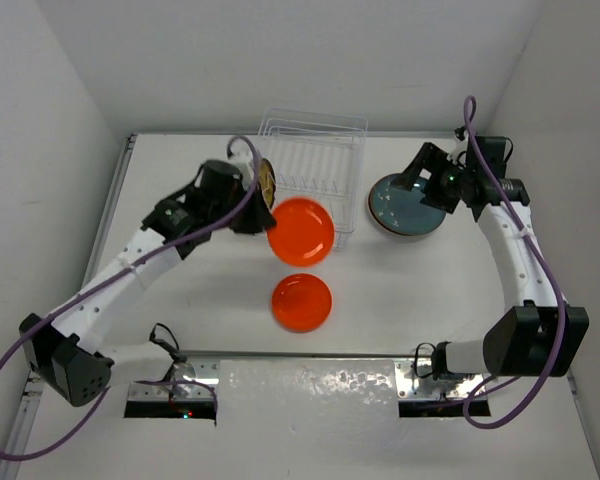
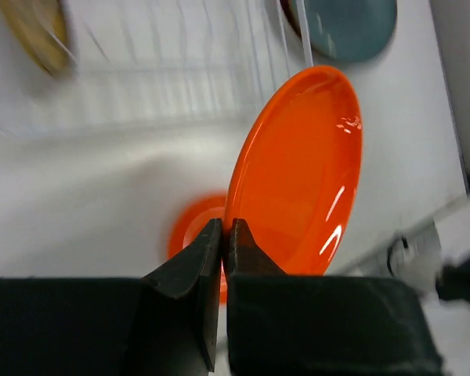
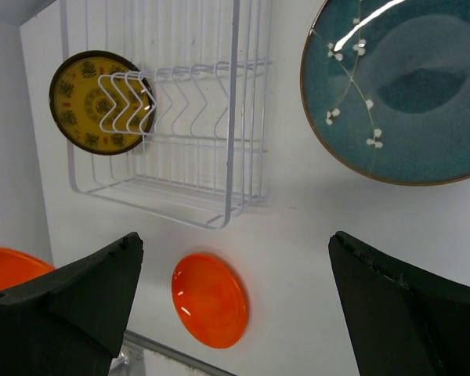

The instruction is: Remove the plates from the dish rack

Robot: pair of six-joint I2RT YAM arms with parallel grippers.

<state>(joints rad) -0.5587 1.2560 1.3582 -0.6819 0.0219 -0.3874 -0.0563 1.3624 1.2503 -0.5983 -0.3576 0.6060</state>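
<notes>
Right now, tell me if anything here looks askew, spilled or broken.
Nothing spilled or broken. Only one orange plate is tilted on edge, pinched by its rim in the left pincer beside the rack, which looks deliberate.

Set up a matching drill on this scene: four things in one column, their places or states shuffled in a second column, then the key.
Column one
1. yellow patterned plate
2. teal plate
3. left gripper
4. right gripper

Column two
A. open, holding nothing
B. standing on edge in the dish rack
C. shut on the rim of an orange plate
D. lying flat, to the right of the dish rack

Pairs: 1-B, 2-D, 3-C, 4-A
</notes>
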